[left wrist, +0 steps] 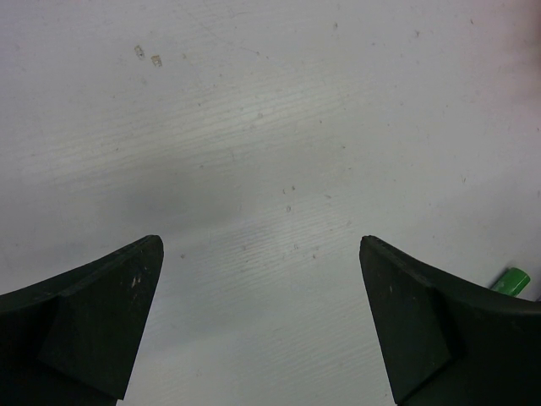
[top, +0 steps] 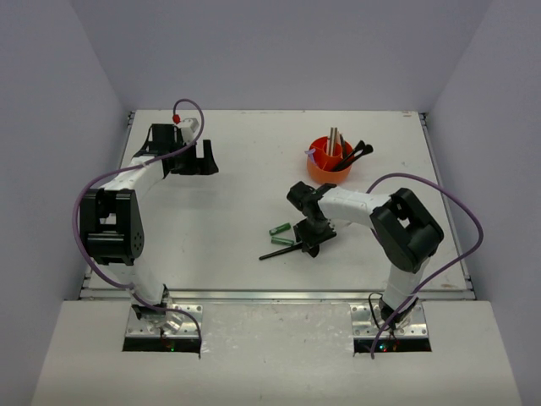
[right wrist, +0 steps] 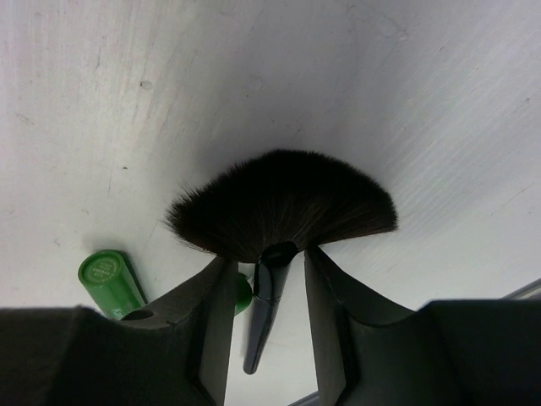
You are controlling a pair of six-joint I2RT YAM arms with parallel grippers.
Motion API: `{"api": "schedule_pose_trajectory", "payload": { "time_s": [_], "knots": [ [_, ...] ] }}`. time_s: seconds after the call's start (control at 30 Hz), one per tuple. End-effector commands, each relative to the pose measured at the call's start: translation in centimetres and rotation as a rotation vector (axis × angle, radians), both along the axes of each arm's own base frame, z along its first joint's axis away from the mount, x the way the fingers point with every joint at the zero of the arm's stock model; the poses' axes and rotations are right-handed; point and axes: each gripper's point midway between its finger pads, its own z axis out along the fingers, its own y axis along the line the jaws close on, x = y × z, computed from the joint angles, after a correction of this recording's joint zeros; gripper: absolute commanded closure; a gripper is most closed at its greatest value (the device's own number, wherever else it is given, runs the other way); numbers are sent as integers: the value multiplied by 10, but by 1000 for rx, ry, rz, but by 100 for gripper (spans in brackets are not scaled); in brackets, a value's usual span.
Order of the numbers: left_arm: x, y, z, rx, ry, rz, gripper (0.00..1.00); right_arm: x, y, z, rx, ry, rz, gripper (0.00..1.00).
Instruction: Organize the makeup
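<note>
A black fan-headed brush (right wrist: 283, 203) lies on the white table, its handle (top: 275, 254) pointing left in the top view. My right gripper (right wrist: 269, 262) is closing and straddles the handle just behind the fan head, with a gap on each side; it also shows in the top view (top: 311, 241). Two small green tubes (top: 280, 228) (top: 284, 241) lie just left of it; both show in the right wrist view (right wrist: 110, 281). The orange cup (top: 318, 165) holds black brushes and tan sticks. My left gripper (top: 182, 162) is open and empty over bare table (left wrist: 262, 245).
The orange cup stands at the back right of the table, beyond the right gripper. The tip of a green tube (left wrist: 511, 280) shows at the right edge of the left wrist view. Grey walls enclose the table on three sides.
</note>
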Motion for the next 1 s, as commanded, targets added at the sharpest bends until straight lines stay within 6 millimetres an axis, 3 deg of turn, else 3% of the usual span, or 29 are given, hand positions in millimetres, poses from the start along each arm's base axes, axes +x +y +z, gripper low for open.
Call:
{"api": "schedule_pose_trajectory", "payload": {
  "time_s": [0.0,0.27,0.73,0.97],
  "knots": [
    [7,4,26,-1,-88,0,0,-5,-20,-2,-91,9,-28,62],
    [7,3,26,-6,-85,-1,0,-4,-38,-3,-164,-25,-22,90],
    [7,2,26,-10,-86,-1,0,5,-59,3,-253,-88,76,100],
    [5,-4,27,-35,-83,-26,0,7,-54,3,-235,-86,50,100]
  ]
}}
